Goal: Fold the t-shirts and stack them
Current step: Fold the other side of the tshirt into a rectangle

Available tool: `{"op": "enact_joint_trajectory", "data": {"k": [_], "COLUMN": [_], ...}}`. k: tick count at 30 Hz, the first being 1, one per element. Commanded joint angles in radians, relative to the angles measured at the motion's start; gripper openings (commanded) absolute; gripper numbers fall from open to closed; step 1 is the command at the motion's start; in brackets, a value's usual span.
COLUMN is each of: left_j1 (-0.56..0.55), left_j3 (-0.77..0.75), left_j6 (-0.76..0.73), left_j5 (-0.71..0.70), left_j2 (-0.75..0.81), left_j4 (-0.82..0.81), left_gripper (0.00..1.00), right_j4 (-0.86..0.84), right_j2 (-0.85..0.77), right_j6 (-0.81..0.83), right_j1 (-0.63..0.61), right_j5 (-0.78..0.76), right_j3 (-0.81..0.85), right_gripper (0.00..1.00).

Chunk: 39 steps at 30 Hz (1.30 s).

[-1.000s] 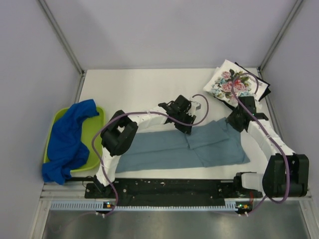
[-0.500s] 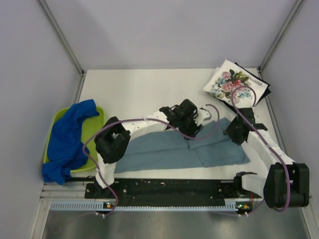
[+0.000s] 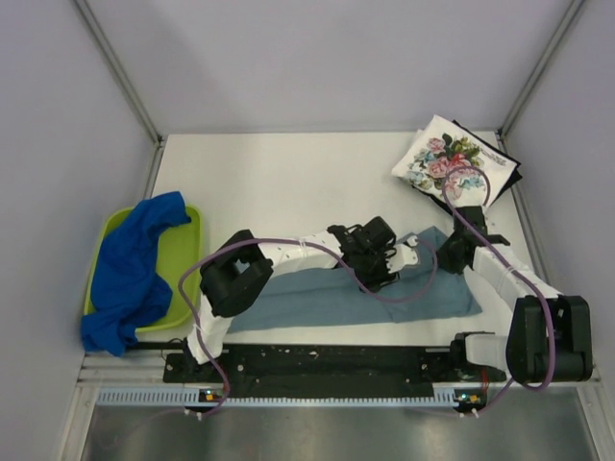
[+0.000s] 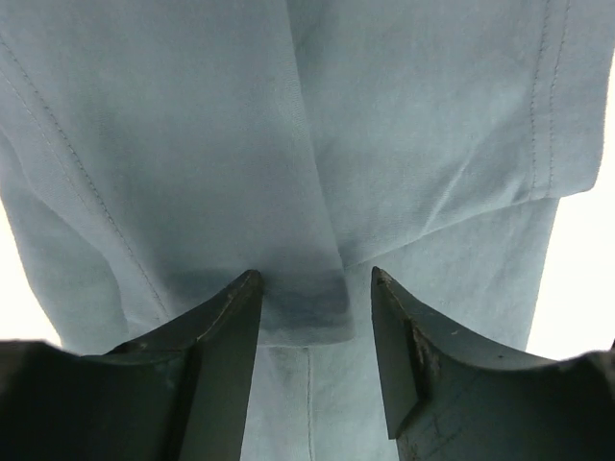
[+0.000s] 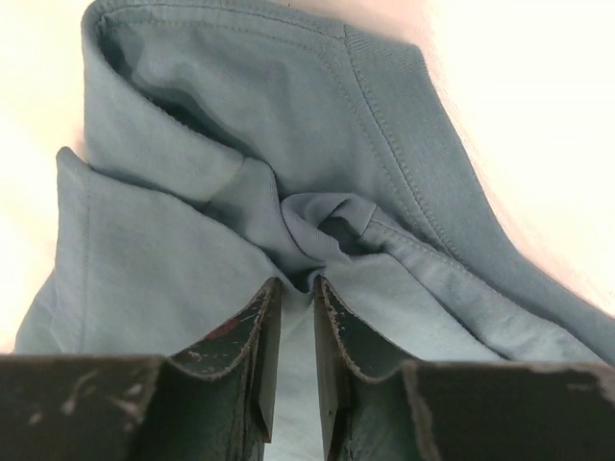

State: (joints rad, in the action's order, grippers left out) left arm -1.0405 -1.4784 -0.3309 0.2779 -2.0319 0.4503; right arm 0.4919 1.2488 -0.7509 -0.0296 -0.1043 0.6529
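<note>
The dusty grey-blue t-shirt (image 3: 307, 298) lies flat and partly folded along the table's near side. My left gripper (image 3: 384, 259) is low over its middle, jaws open, straddling a folded edge of the cloth (image 4: 404, 115); its midpoint shows in the left wrist view (image 4: 315, 288). My right gripper (image 3: 450, 254) is at the shirt's far right corner, shut on a bunched pinch of the cloth (image 5: 192, 250); its midpoint shows in the right wrist view (image 5: 295, 284). The floral t-shirt (image 3: 440, 158) lies folded on the black one (image 3: 506, 163) at the back right. The royal blue t-shirt (image 3: 130, 274) is crumpled at the left.
The lime-green tray (image 3: 191, 252) holds the royal blue shirt at the left edge and the shirt hangs over its near rim. White walls enclose the table on three sides. Purple cables loop over both arms.
My left gripper has moved nearer, over the grey-blue shirt's middle. My right gripper has shifted slightly nearer at the shirt's far right corner.
</note>
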Motion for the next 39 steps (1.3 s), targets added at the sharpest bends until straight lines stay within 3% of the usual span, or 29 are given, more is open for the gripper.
{"op": "enact_joint_trajectory", "data": {"k": [1, 3, 6, 16, 22, 30, 32, 33, 36, 38, 39], "left_j1": [-0.004, -0.006, -0.006, 0.019, 0.027, 0.027, 0.025, 0.025, 0.027, 0.028, 0.031], "left_j3": [-0.02, -0.025, -0.051, -0.069, -0.043, -0.057, -0.082, -0.089, -0.118, -0.141, -0.155], "left_j6": [-0.037, -0.034, -0.034, -0.072, -0.117, -0.163, -0.181, -0.194, -0.238, -0.261, -0.273], "left_j5": [-0.023, -0.042, -0.037, -0.008, 0.061, 0.121, 0.139, 0.145, 0.174, 0.193, 0.204], "left_j2": [-0.011, -0.016, -0.011, 0.07, 0.096, 0.033, 0.012, 0.007, 0.019, 0.042, 0.058], "left_j4": [-0.002, 0.008, 0.053, 0.076, 0.1, 0.166, 0.201, 0.217, 0.278, 0.347, 0.375], "left_gripper": [0.51, 0.35, 0.0, 0.0, 0.0, 0.0, 0.11, 0.24, 0.46, 0.61, 0.62], "right_j4": [-0.036, -0.035, -0.029, 0.14, 0.186, 0.172, 0.172, 0.172, 0.178, 0.178, 0.171], "right_j2": [-0.012, -0.015, -0.037, -0.235, -0.291, -0.304, -0.308, -0.308, -0.322, -0.342, -0.348], "right_j6": [0.005, 0.013, 0.025, 0.116, 0.03, -0.047, -0.056, -0.056, -0.061, -0.064, -0.058], "right_j1": [0.003, 0.003, 0.003, 0.003, 0.003, 0.004, 0.003, 0.003, 0.003, 0.002, 0.003], "right_j5": [-0.037, -0.041, -0.035, -0.045, 0.064, -0.034, -0.049, -0.063, -0.081, -0.078, -0.083], "right_j3": [0.011, 0.007, 0.008, 0.103, 0.018, -0.117, -0.121, -0.121, -0.115, -0.09, -0.072], "right_gripper": [0.17, 0.09, 0.0, 0.0, 0.0, 0.0, 0.0, 0.01, 0.34, 0.42, 0.44]}}
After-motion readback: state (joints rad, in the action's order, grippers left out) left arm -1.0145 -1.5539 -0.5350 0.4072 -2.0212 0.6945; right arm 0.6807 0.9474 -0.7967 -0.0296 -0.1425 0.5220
